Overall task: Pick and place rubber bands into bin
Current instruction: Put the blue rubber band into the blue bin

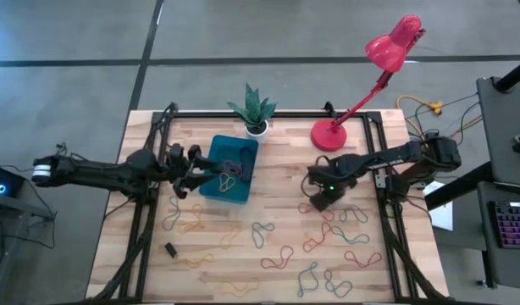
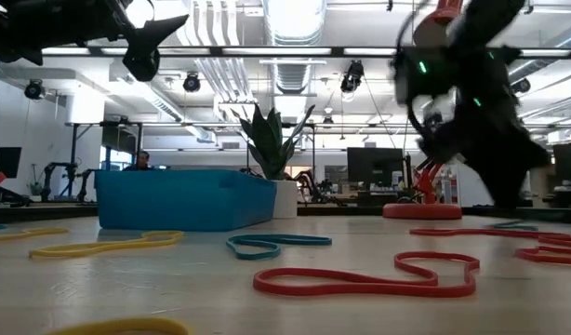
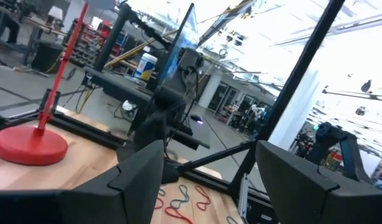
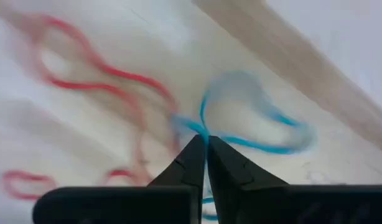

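Note:
The teal bin [image 1: 211, 174] stands left of the table's middle with a few rubber bands [image 1: 232, 166] lying in it. Many more red, yellow and blue bands [image 1: 277, 257] lie flat across the near half of the wooden table. My left gripper [image 1: 190, 166] hovers open at the bin's left side, well above the table, with nothing between its fingers [image 3: 141, 180]. My right gripper [image 1: 321, 202] points steeply down right of the table's middle and is shut on a blue rubber band [image 4: 284, 134]. Red bands [image 4: 104, 74] lie beside it. My right gripper pinches a strand of the blue rubber band [image 4: 202, 126] between the very ends of its two fingers, coming from above and pointing steeply down. The band's loop [image 4: 259, 84] spreads out beyond the fingertips. Whether it is clear of the table, I cannot tell.
A red desk lamp [image 1: 332, 135] stands at the far right. A green plant in a white pot [image 1: 256, 127] stands just behind the bin. A small black object [image 1: 170, 249] lies near the left front. Black frame rails [image 1: 141, 229] run along both table sides.

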You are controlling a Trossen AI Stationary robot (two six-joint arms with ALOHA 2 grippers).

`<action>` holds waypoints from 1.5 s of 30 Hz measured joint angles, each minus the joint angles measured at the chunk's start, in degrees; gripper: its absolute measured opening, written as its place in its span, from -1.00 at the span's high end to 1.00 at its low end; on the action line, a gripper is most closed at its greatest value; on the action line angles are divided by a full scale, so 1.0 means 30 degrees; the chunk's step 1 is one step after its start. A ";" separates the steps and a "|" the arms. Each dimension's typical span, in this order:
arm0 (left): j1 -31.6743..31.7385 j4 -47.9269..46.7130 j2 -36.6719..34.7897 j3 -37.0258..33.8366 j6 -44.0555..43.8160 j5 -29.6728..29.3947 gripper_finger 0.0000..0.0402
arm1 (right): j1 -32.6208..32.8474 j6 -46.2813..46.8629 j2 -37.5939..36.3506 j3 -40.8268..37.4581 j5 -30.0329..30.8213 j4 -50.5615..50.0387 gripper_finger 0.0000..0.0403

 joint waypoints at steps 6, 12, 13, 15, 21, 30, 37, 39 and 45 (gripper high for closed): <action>0.0000 -0.0579 -0.0667 -0.0167 -0.0009 0.0335 -0.20 | 0.0681 0.0330 -0.0077 0.4865 0.1842 0.2115 0.96; 0.0000 -0.0729 -0.1222 -0.0218 -0.0023 0.0321 -0.20 | 0.0476 -0.0167 0.1612 0.9969 0.3881 0.4294 0.96; 0.0000 -0.0787 -0.1324 -0.0218 -0.0022 0.0328 -0.20 | 0.0408 -0.0606 0.2242 1.1000 0.3896 0.4344 0.96; 0.0000 -0.1070 -0.1574 -0.0238 -0.0014 0.0325 -0.20 | 0.0293 -0.1619 0.3844 1.2999 0.3916 0.4325 0.96; 0.0000 -0.1589 -0.2542 -0.0240 0.0009 0.1140 -0.20 | -0.0346 -0.3419 1.0057 1.9299 0.3003 0.4050 0.96; -0.0007 -0.4102 -0.4739 -0.0298 -0.0014 0.2179 -0.20 | -0.0587 -0.3570 1.7242 2.8168 0.1708 -0.3631 0.92; -0.0007 -0.5679 -0.6701 -0.0422 -0.0009 0.2200 -0.20 | 0.0290 -0.5499 1.7716 3.0021 0.3200 -0.6450 0.58; 0.0006 -0.6192 -0.7200 -0.0423 -0.0010 0.2193 -0.20 | 0.0767 -0.6355 1.7155 3.0011 0.4099 -0.7264 0.44; 0.0000 -0.8326 -0.8169 -0.0466 0.0006 0.2193 -0.20 | 0.2946 -0.9669 1.5754 2.9919 0.8857 -1.1118 0.10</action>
